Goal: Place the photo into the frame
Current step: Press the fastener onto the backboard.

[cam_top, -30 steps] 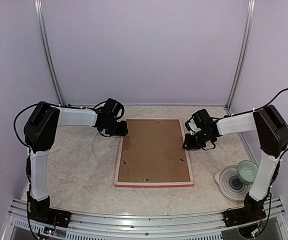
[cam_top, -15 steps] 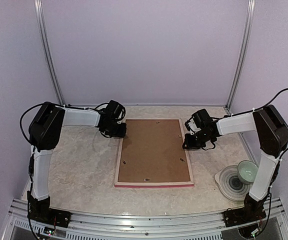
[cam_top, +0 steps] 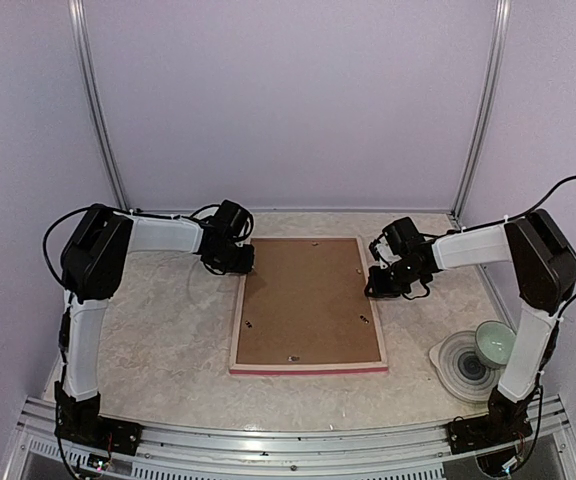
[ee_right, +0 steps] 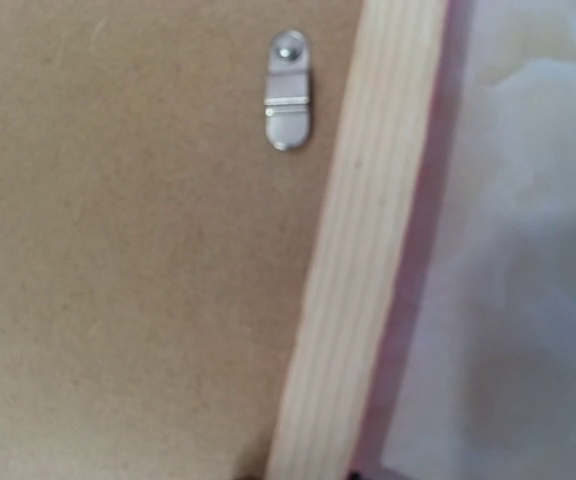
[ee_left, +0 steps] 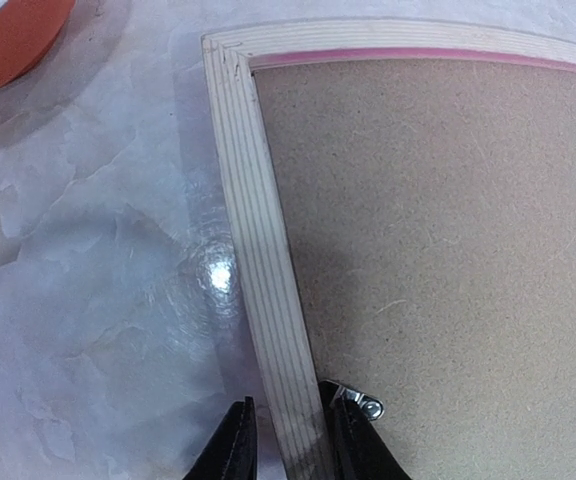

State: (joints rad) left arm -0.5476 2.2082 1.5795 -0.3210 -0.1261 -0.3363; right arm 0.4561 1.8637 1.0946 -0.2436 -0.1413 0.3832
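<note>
Frame (cam_top: 308,368) 1, face-down; backing board (cam_top: 303,300) 1; left gripper (ee_left: 288,440), right gripper (cam_top: 379,284) straddling it.

The frame (cam_top: 308,369) lies flat at the middle of the table (cam_top: 158,330), backing board (cam_top: 303,300) in it, left gripper (cam_top: 240,266) astride its left rail, right gripper (cam_top: 376,286) at its right rail, bowl (cam_top: 495,342) on plate (cam_top: 456,366) to the near right.

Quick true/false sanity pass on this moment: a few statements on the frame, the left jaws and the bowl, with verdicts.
1. The frame lies back up, with the brown backing board showing. True.
2. Jaws of the left gripper straddle the frame's side rail. True.
3. A print lies loose beside the frame. False: no print is in view.
4. The bowl sits on the backing board. False: it is off to the frame's right, at a plate.
</note>
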